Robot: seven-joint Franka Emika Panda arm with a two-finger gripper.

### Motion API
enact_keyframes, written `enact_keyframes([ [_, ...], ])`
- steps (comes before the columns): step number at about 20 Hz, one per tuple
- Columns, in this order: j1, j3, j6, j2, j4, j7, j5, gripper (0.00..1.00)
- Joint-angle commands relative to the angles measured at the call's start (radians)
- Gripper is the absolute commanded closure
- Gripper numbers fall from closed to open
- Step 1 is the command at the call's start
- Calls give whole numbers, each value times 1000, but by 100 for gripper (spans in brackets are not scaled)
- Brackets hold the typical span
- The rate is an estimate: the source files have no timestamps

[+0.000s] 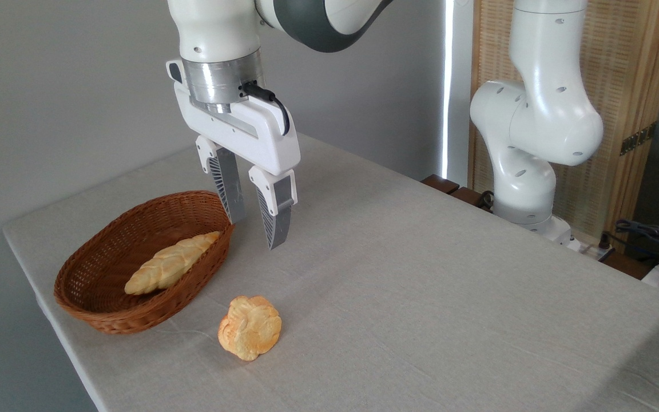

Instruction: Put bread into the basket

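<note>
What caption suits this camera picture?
Open fingers hover above the table; round bun waits beside the basket.

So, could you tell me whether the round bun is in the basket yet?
Out. The bun lies on the tablecloth, just right of the basket, which holds only the braided loaf. The open gripper is empty.

I am looking past a table draped in pale grey-beige cloth point(421, 274) at a plain grey wall point(66, 86). Daylight is streaming through a narrow vertical gap point(448, 86) beside a light wooden slatted screen point(638, 68).
</note>
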Motion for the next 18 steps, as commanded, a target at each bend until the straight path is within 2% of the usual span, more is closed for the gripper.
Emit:
enact_keyframes([
  [1,-4,4,-24,4,12,0,-16,0],
  [18,1,10,-6,7,10,9,-8,0],
])
